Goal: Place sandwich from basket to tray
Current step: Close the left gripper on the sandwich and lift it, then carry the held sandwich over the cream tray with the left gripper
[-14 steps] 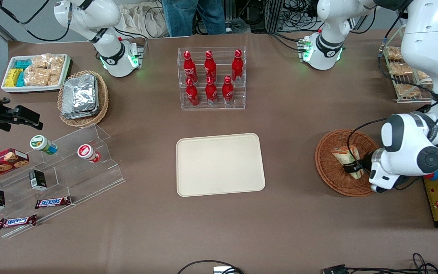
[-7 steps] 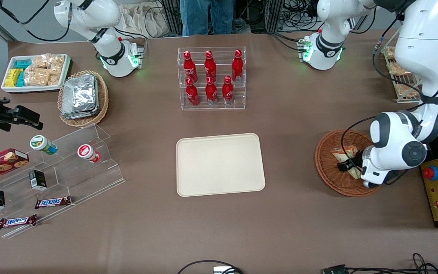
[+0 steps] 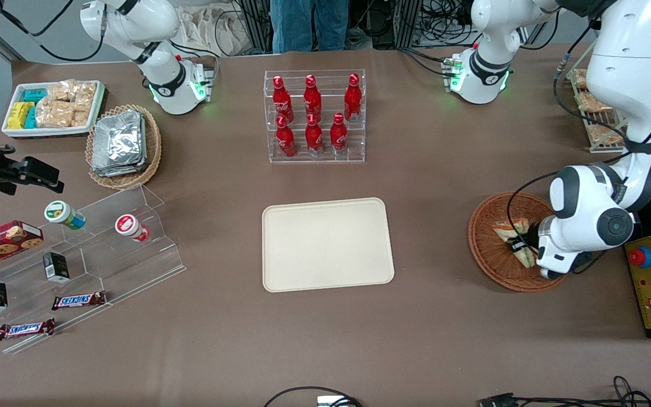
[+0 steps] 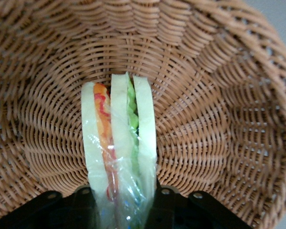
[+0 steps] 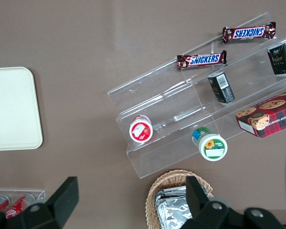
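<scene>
Left gripper (image 3: 519, 247) inside the round wicker basket (image 3: 486, 249), its fingers (image 4: 86, 202) clamped on either side of the plastic-wrapped wedge sandwich (image 4: 119, 152). Cream tray (image 3: 327, 243) lies well apart, near the middle of the table.

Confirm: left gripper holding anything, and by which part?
Yes. The gripper, low in the basket, has its jaws shut on the sandwich, flat against its two outer bread faces.

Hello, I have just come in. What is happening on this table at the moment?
The left arm's gripper is down in the round wicker basket, its fingers closed on the wrapped sandwich. The sandwich is still over the basket. The cream tray, near the middle of the table, holds nothing yet.
</scene>
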Motion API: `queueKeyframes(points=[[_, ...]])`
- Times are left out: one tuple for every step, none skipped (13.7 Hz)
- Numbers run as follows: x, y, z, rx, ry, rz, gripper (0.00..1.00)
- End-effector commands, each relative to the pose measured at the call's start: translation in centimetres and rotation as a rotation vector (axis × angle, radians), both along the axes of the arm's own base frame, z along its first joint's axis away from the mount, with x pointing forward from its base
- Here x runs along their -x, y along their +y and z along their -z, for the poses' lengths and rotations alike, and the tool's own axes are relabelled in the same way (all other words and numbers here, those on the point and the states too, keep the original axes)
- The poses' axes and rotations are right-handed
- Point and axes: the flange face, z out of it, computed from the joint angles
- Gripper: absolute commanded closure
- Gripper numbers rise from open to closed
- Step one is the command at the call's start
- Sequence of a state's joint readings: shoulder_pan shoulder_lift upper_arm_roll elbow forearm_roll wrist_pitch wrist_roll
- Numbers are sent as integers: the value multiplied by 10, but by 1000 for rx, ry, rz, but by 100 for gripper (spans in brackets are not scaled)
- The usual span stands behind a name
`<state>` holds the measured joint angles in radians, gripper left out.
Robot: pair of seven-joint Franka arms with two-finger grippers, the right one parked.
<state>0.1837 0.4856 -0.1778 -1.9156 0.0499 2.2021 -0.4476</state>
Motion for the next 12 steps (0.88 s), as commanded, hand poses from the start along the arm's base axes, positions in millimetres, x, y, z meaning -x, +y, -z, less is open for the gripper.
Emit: queueKeyframes(points=[[0, -9, -68, -24, -42, 22, 87], [-2, -16, -92, -26, -48, 35, 87], [-5, -33, -116, -22, -50, 64, 83], [-11, -49, -138, -16, -49, 89, 81], [-17, -64, -160, -7, -48, 114, 81], [-21, -82, -179, 3, -47, 143, 82], [-23, -100, -191, 15, -49, 172, 82], [-26, -120, -200, 28, -67, 202, 82], [-28, -151, -205, 51, -86, 227, 81], [-28, -183, -207, 58, -94, 273, 81], [-23, -217, -203, 60, -89, 309, 81], [-19, -240, -188, 69, -71, 320, 81]])
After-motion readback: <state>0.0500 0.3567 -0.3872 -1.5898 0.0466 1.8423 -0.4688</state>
